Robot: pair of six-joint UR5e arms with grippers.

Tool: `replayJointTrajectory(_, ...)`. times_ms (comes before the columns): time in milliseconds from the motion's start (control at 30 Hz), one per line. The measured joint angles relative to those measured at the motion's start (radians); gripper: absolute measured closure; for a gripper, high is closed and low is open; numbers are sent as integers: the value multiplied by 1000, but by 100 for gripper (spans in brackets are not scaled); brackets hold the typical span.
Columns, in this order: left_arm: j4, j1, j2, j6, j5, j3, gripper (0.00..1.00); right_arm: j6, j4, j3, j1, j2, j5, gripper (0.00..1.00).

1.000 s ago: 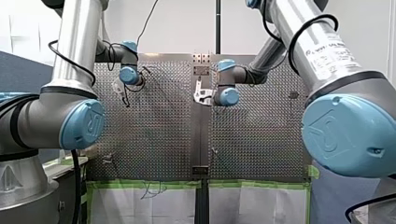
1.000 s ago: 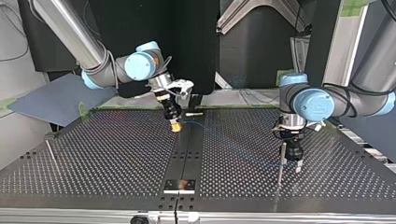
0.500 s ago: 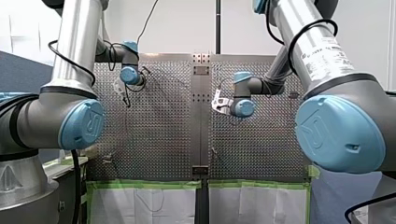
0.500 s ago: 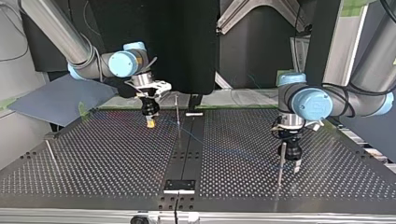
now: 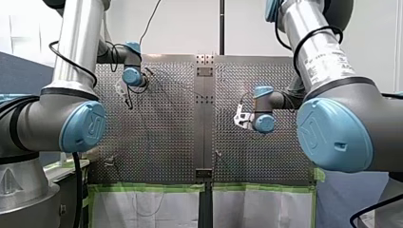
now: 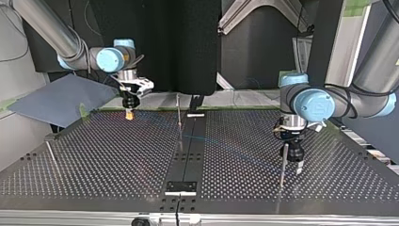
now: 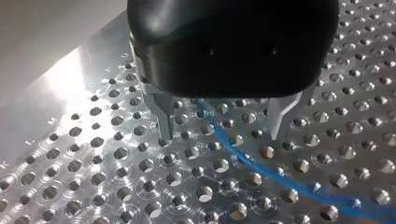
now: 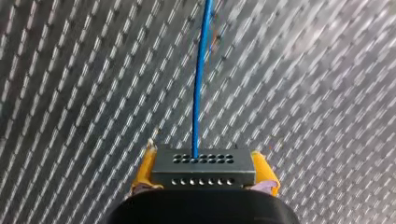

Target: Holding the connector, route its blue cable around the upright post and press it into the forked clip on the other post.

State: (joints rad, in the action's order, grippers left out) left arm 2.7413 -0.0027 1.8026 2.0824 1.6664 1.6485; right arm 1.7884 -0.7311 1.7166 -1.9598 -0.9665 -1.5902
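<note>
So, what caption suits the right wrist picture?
The yellow-padded right gripper clamps the grey connector; its blue cable runs ahead over the perforated table.

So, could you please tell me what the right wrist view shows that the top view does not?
Only the right wrist view: the grey connector clamped between my right gripper's yellow pads, its rows of holes, and the blue cable leaving one hole. Only the top view: both arms, my left gripper beside a post, and the upright post mid-table. Both: the blue cable, the yellow-tipped right gripper and the perforated table.
</note>
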Motion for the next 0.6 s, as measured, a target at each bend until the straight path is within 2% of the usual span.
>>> replayJointTrajectory(133,-1,-1,0,-1,0,0,0,-10,-38,38,32,15,-11,100)
replayJointTrajectory(233,-2,-1,0,-1,0,0,0,-16,-64,64,42,36,-30,100)
replayJointTrajectory(367,-2,-2,0,-1,1,0,0,-19,-98,97,43,68,-43,100)
replayJointTrajectory(600,-2,-2,0,-1,17,0,0,-19,-158,158,42,127,-44,100)
